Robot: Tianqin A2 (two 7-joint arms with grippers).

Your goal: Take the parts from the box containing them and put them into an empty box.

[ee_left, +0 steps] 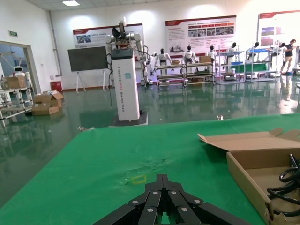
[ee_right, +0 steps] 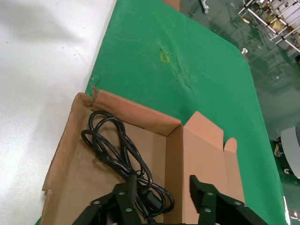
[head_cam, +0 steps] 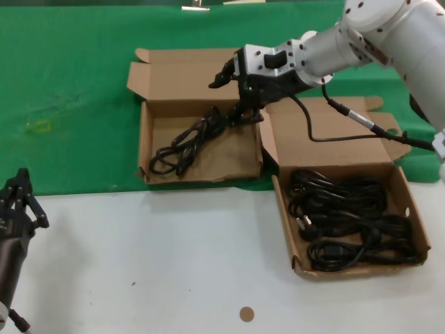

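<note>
The box containing the parts (head_cam: 407, 202) stands at the right and holds several black cable bundles (head_cam: 344, 219). The other box (head_cam: 144, 139), left of it on the green cloth, holds one cable bundle (head_cam: 184, 142). My right gripper (head_cam: 233, 94) hovers open over that box's back right corner, just above the bundle's plug end. In the right wrist view the open gripper (ee_right: 161, 190) has this bundle (ee_right: 119, 150) lying on the box floor (ee_right: 79, 173), beside one finger (ee_right: 123, 197). My left gripper (head_cam: 17, 198) is parked shut at the near left, also in its wrist view (ee_left: 162, 179).
Both boxes have their lids (head_cam: 184, 76) folded open backwards. The green cloth (head_cam: 69, 104) covers the far half of the table, the near half is white (head_cam: 153, 257). A small brown disc (head_cam: 246, 314) lies near the front edge. The left wrist view shows the box's wall (ee_left: 248, 173).
</note>
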